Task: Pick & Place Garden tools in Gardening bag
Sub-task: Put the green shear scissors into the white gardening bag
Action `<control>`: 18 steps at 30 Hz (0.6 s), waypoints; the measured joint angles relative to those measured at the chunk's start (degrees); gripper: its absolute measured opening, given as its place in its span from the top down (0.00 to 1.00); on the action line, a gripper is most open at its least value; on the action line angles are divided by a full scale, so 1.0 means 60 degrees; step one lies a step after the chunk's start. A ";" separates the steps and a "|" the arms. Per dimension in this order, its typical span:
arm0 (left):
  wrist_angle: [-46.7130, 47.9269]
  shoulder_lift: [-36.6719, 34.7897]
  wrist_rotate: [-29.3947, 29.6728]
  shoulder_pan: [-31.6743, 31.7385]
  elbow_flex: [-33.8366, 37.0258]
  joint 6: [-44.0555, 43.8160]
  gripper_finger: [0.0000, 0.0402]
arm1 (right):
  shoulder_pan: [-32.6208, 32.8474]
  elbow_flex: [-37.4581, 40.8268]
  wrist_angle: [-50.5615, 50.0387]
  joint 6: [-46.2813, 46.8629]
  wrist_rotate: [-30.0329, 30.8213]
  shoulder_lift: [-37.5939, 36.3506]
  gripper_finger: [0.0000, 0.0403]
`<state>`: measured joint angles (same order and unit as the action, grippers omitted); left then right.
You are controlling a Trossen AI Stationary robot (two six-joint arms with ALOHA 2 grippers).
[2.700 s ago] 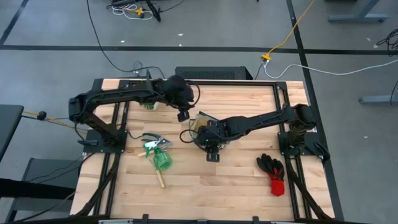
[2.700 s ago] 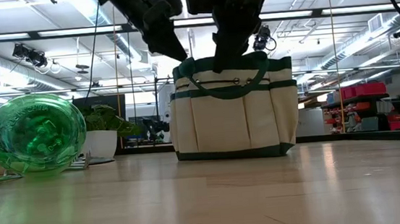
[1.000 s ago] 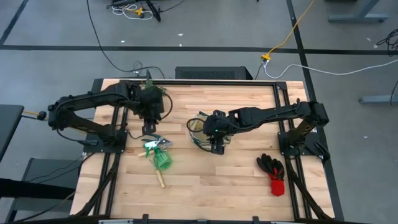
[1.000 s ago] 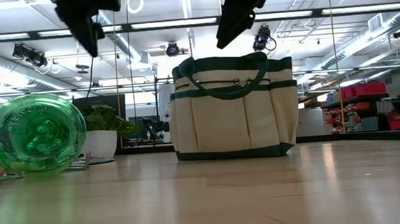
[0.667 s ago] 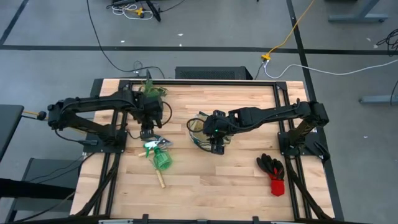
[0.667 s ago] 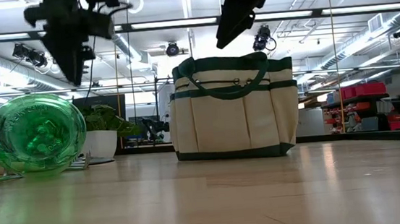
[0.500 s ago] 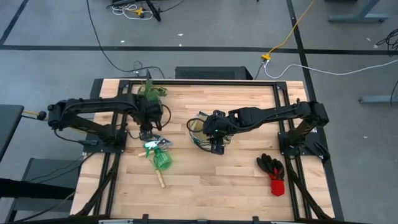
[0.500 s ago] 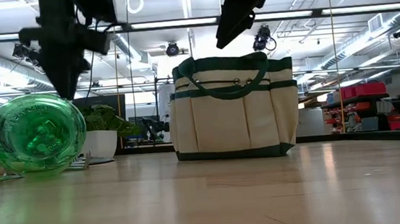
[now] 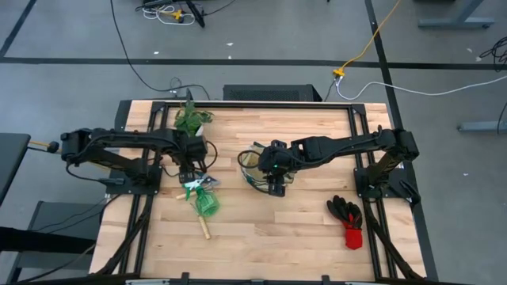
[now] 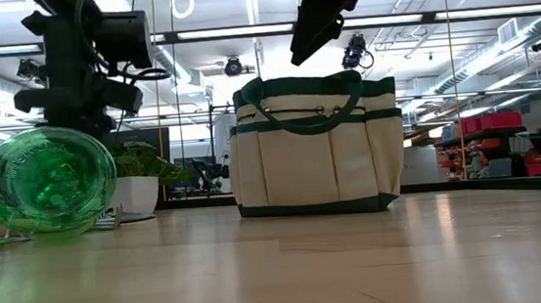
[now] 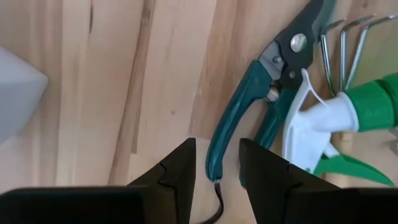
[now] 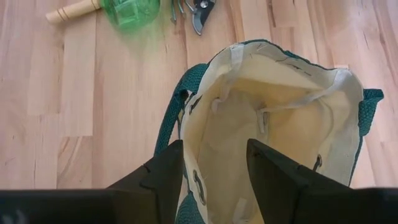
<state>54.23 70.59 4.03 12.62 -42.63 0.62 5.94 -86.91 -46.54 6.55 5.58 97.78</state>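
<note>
Left gripper [image 11: 216, 168] lowered, fingers astride pruning shears [image 11: 261, 106] handle

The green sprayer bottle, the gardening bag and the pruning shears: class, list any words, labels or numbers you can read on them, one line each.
Green sprayer bottle: raised marks on its base, too blurred to read.
Gardening bag: no text visible on its side or inside.
Pruning shears: no text visible.
Nothing legible elsewhere in these views.

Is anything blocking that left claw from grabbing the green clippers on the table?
Nothing visible does. The left gripper hangs open right over the pruning shears, one handle lined up between its fingers, bare wood around it.
</note>
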 joint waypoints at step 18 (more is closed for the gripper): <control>-0.0054 0.0797 -0.0725 -0.0004 0.0042 0.0186 0.68 | -0.0001 0.0000 0.0320 -0.0204 0.0000 0.0004 0.56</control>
<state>53.91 75.37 -0.32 12.60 -42.37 1.74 5.94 -86.91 -44.62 5.32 5.58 97.80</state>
